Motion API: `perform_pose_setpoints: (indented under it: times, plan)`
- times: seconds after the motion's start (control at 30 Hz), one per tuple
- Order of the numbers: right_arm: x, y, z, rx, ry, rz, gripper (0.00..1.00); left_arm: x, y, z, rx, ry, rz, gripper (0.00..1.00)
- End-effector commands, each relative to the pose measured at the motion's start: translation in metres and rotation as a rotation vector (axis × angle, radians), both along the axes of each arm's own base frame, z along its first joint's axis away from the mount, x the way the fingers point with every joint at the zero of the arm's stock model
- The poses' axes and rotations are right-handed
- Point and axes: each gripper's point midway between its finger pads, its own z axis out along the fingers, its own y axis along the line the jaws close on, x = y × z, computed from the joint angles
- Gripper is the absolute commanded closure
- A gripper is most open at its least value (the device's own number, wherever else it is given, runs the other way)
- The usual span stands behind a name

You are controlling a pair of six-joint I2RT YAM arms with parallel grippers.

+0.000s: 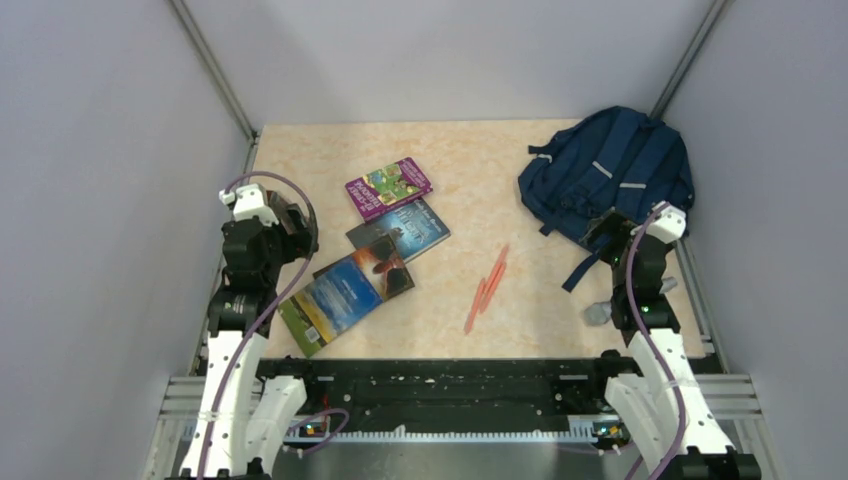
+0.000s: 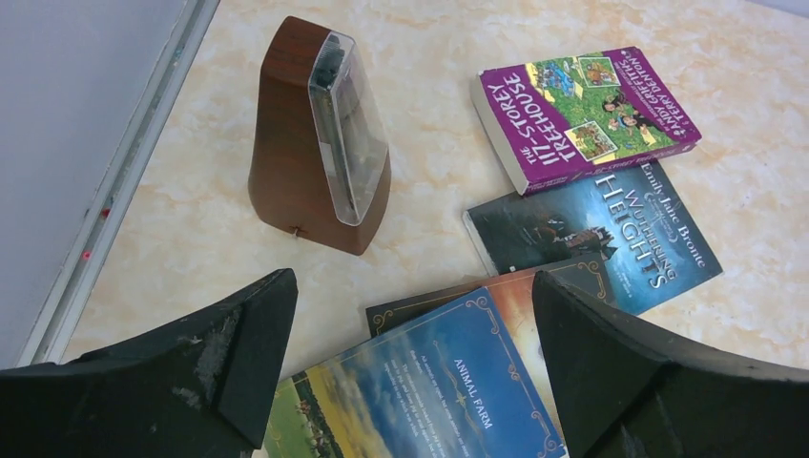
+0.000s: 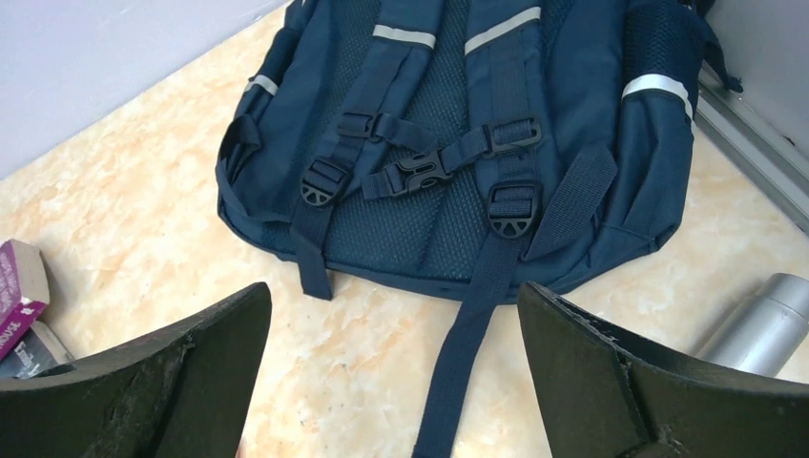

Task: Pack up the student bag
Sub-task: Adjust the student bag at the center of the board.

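Note:
The student bag (image 1: 605,175) is a navy backpack lying at the back right of the table. Its strap side faces up, showing grey strips and black buckles (image 3: 467,124). One loose strap (image 3: 472,353) trails toward me between the right fingers. My right gripper (image 3: 393,286) is open just short of the bag's bottom edge and holds nothing; in the top view it (image 1: 612,232) sits at the bag's near edge. My left gripper (image 2: 412,279) is open and empty above a blue Animal Farm book (image 2: 448,382).
A purple book (image 1: 388,187), a dark Wuthering Heights book (image 1: 398,229) and the Animal Farm book (image 1: 345,290) lie fanned out at the left. A brown metronome (image 2: 320,134) stands beside them. Orange pens (image 1: 487,275) lie mid-table. A silver bottle (image 3: 758,324) lies by the right rail.

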Motion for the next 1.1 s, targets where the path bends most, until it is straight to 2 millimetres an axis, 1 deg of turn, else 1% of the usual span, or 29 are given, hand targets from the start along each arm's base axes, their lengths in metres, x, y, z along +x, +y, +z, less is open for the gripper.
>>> perform_pose_setpoints:
  times: [0.0,0.07,0.2,0.23,0.33,0.4,0.47,0.53,0.6,0.67,0.73,0.8,0.93,1.03,1.07]
  plan:
    - [0.004,0.004,0.017,0.023,-0.065,0.009,0.01,0.004,-0.004,0.024,-0.021,-0.067,-0.014,0.02]
    - [0.005,0.005,0.016,0.029,-0.063,0.015,0.01,0.004,-0.001,0.022,-0.013,-0.060,-0.001,0.02]
    - [0.007,0.008,0.022,0.035,-0.073,0.028,0.01,0.001,0.017,0.013,0.054,-0.006,0.078,0.02]
    - [0.007,0.008,0.024,0.037,-0.073,0.030,0.01,0.002,0.014,0.014,0.052,0.001,0.056,0.02]
    - [0.008,0.010,0.026,0.037,-0.073,0.040,0.01,0.009,-0.004,0.022,-0.004,-0.008,-0.028,0.03]
    - [0.010,0.011,0.027,0.040,-0.072,0.048,0.01,0.016,-0.027,0.031,-0.055,-0.016,-0.113,0.04]
    - [0.011,0.011,0.027,0.039,-0.063,0.049,0.01,0.023,-0.044,0.045,-0.078,-0.018,-0.171,0.05]
    - [0.012,0.009,0.023,0.022,-0.029,0.041,0.01,0.028,-0.064,0.056,-0.058,-0.003,-0.234,0.05]
    - [0.011,0.003,0.016,0.002,0.027,0.013,0.01,0.033,-0.079,0.062,0.005,0.015,-0.271,0.04]
    - [0.010,-0.006,0.005,-0.013,0.083,-0.029,0.01,0.037,-0.093,0.060,0.028,0.030,-0.312,0.04]
    - [0.010,-0.010,-0.007,0.000,0.119,-0.044,0.01,0.039,-0.103,0.054,0.018,0.032,-0.359,0.04]
    - [0.011,-0.019,-0.015,0.016,0.138,-0.073,0.01,0.037,-0.105,0.045,0.026,0.037,-0.383,0.03]
    - [0.009,-0.042,-0.022,0.032,0.157,-0.157,0.01,0.026,-0.093,0.030,0.070,0.049,-0.355,0.02]
    - [0.006,-0.061,-0.028,0.082,0.147,-0.212,0.01,0.017,-0.087,0.025,0.079,0.013,-0.343,0.02]
    - [0.006,-0.064,-0.032,0.106,0.145,-0.221,0.01,0.014,-0.085,0.027,0.078,-0.007,-0.338,0.02]
